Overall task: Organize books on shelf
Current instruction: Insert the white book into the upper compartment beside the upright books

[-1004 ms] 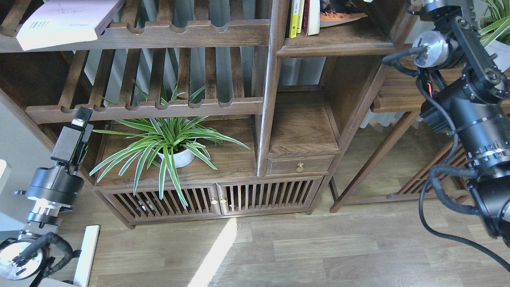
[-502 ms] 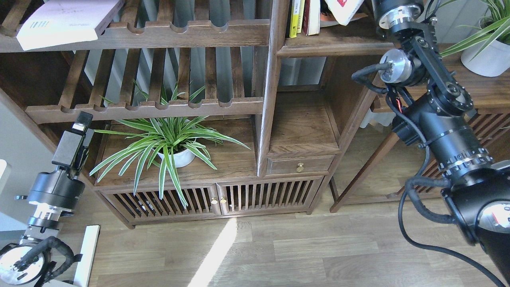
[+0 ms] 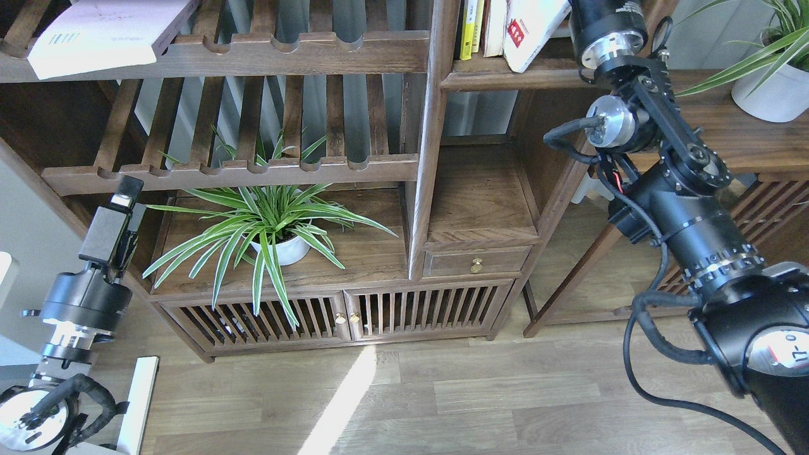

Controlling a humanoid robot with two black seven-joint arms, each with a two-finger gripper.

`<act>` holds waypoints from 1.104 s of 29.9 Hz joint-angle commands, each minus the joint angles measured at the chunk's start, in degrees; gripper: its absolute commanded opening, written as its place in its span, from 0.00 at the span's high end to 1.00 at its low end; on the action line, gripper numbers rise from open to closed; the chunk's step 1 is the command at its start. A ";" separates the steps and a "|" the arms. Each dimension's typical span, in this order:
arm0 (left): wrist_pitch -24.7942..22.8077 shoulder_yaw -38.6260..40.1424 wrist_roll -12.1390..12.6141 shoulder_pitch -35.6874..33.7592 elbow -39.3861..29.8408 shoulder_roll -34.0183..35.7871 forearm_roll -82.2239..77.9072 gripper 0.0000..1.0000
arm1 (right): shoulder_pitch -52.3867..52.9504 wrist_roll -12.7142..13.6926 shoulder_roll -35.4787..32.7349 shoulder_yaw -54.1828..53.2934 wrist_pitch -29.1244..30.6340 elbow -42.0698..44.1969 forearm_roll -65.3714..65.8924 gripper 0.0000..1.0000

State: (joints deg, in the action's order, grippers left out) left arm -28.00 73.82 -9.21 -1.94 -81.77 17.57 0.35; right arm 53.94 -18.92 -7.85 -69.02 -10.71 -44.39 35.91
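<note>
Your right arm is reaching up to the shelf [image 3: 505, 81]; its gripper is lying beyond the top edge, so you cannot tell its state. The large white book [image 3: 528, 28] is leaning tilted there beside the upright yellow books [image 3: 471, 28]. Your left gripper [image 3: 117, 218] is hanging low by the plant [image 3: 265, 221], its opening unclear. The lilac-white book [image 3: 107, 35] is lying on the slatted rack [image 3: 284, 54].

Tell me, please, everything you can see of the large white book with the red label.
The large white book is a paperback with a small red label, leaning tilted on the flat shelf at the top edge. Its lower corner overhangs the shelf's front edge. Thin upright books stand on its left; the right arm reaches it, its gripper out of view.
</note>
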 commanded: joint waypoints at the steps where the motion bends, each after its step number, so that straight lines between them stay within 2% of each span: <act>1: 0.00 0.01 0.07 0.00 -0.05 0.01 -0.08 0.02 | 0.03 0.03 1.08 -0.32 -3.87 -0.26 -1.54 0.26; 4: 0.00 0.01 0.07 0.00 -0.05 -0.07 -0.08 0.02 | 0.20 0.03 2.14 -0.50 -8.79 -0.70 -4.26 0.14; 10: 0.00 -0.08 0.07 0.00 0.03 0.01 -0.08 0.02 | 0.38 0.03 1.70 -0.67 -11.97 -2.11 -5.76 0.05; 27: 0.00 -0.25 -0.02 0.09 0.03 -0.08 -0.08 0.02 | 6.97 0.20 3.37 -0.32 -12.23 -2.72 -5.85 0.03; 33: 0.00 -0.26 -0.02 0.09 0.03 -0.16 -0.08 0.02 | 9.08 0.11 6.18 -0.67 -16.18 -3.07 -5.85 0.03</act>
State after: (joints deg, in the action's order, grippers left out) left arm -28.00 73.50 -9.25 -1.84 -81.74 17.42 0.26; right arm 61.73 -18.81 -2.79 -69.50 -24.61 -47.31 30.06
